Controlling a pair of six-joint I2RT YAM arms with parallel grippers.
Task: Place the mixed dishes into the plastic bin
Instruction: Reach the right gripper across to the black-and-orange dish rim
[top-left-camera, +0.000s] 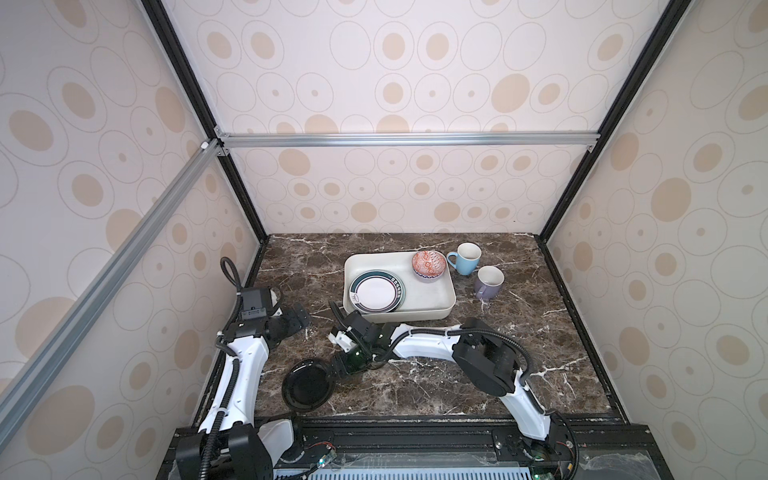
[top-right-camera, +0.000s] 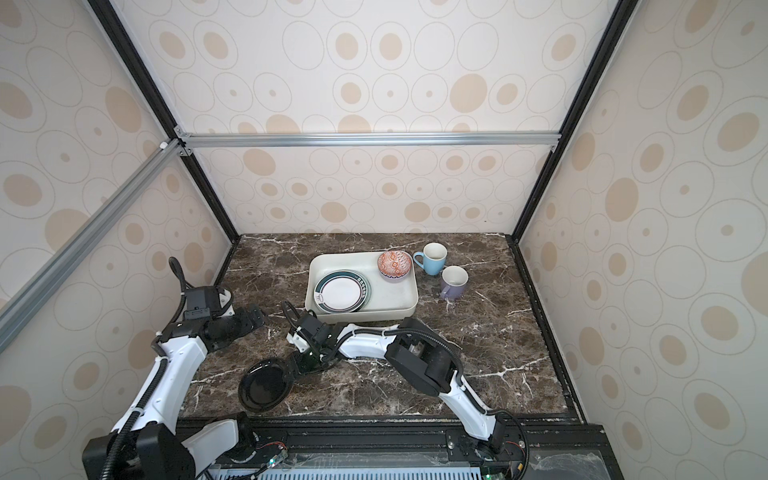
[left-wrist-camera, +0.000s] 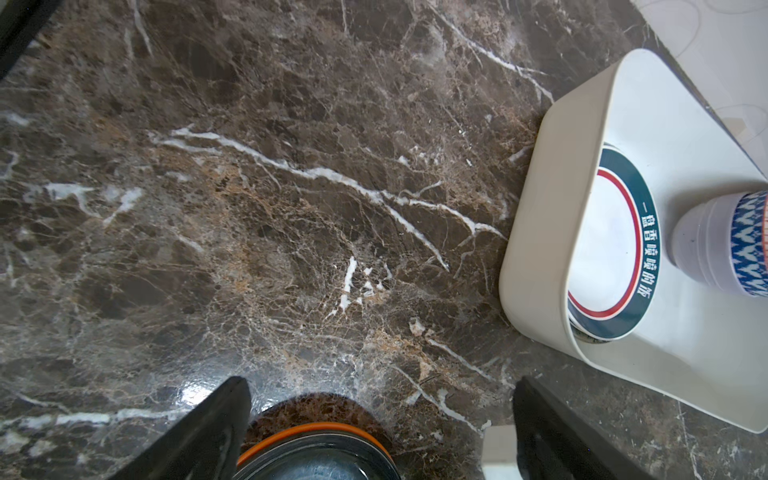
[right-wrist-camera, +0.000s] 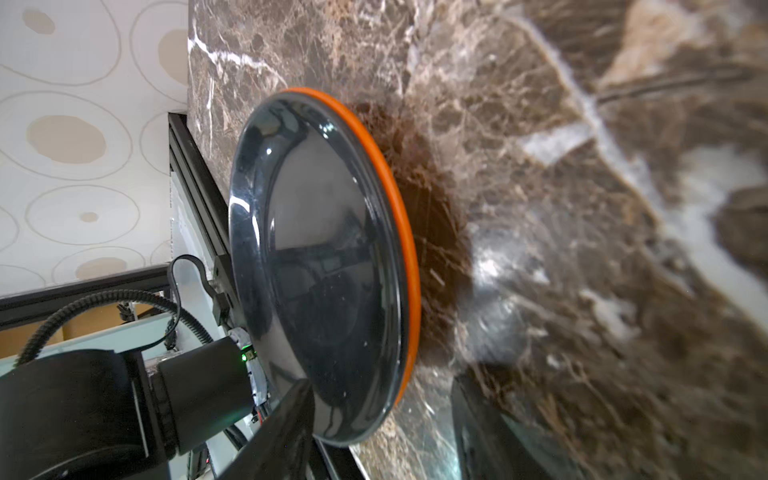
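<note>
In both top views the plastic bin (top-left-camera: 432, 312) (top-right-camera: 397, 311), white and shallow with rounded corners, sits far on the marble counter (top-left-camera: 519, 374) (top-right-camera: 478, 374). Inside it a green-rimmed plate (top-left-camera: 376, 291) (top-right-camera: 341, 291) lies at the near left and a red-patterned bowl (top-left-camera: 429, 264) (top-right-camera: 395, 265) at the far right corner. Just right of the bin stand a light blue mug (top-left-camera: 465, 258) (top-right-camera: 432, 258) and, nearer, a lavender mug (top-left-camera: 489, 283) (top-right-camera: 454, 283). A glossy black plate (top-left-camera: 308, 386) (top-right-camera: 264, 386) lies near left on the counter. The right end effector (top-left-camera: 337, 368) (top-right-camera: 296, 365) reaches across to its right edge.

The left wrist view shows the left end effector (left-wrist-camera: 382, 386) with its jaws wide apart and empty above bare counter.

The right wrist view shows the black plate's orange outer edge. The right end effector (right-wrist-camera: 382, 382) is parted, straddling the rim, with a gap at one finger.
</note>
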